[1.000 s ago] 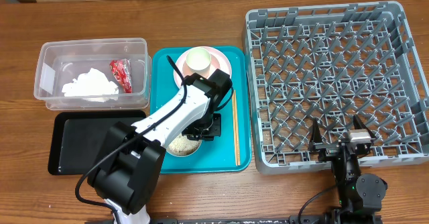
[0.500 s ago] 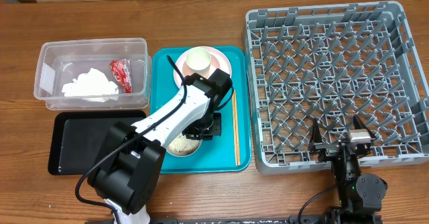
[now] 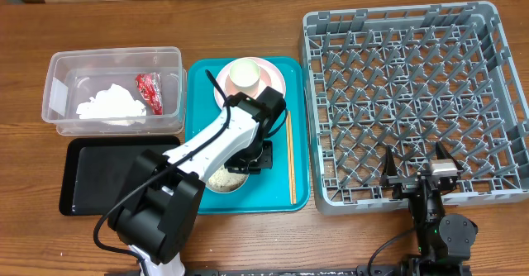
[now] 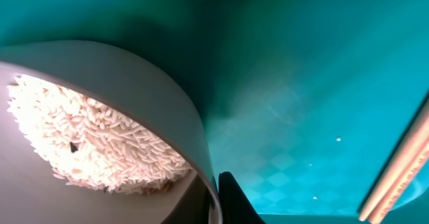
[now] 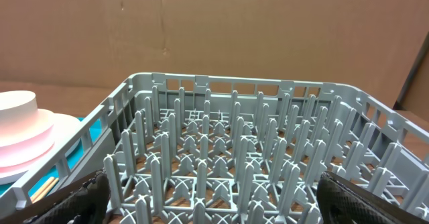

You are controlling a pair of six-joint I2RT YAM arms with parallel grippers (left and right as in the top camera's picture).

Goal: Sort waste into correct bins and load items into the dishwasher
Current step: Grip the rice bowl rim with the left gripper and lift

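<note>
Near right, the right gripper (image 3: pixel 415 162) is parked with jaws spread and empty. On the teal serving tray (image 3: pixel 269 197), the left gripper (image 4: pixel 213 194) is pinched on the rim of the pale round bowl (image 4: pixel 161 106) of loose white rice (image 4: pixel 94 140). The bowl is best lifted level and tipped, as judged, over the shallow black rectangular tray (image 3: pixel 91 177) at left. Against the earlier frame, only the left jaws are closed further.

Clear tub (image 3: pixel 116 54), black tray (image 3: pixel 91 173), teal tray (image 3: pixel 277 192), dish rack (image 3: pixel 405 102): we count one each
Plate (image 3: pixel 273 76), cup (image 3: pixel 245 75), rice bowl (image 3: pixel 221 178): one each
Wrapper (image 3: pixel 150 91), tissue (image 3: pixel 109 104): one each
Chopsticks (image 3: pixel 290 156): one pair
</note>
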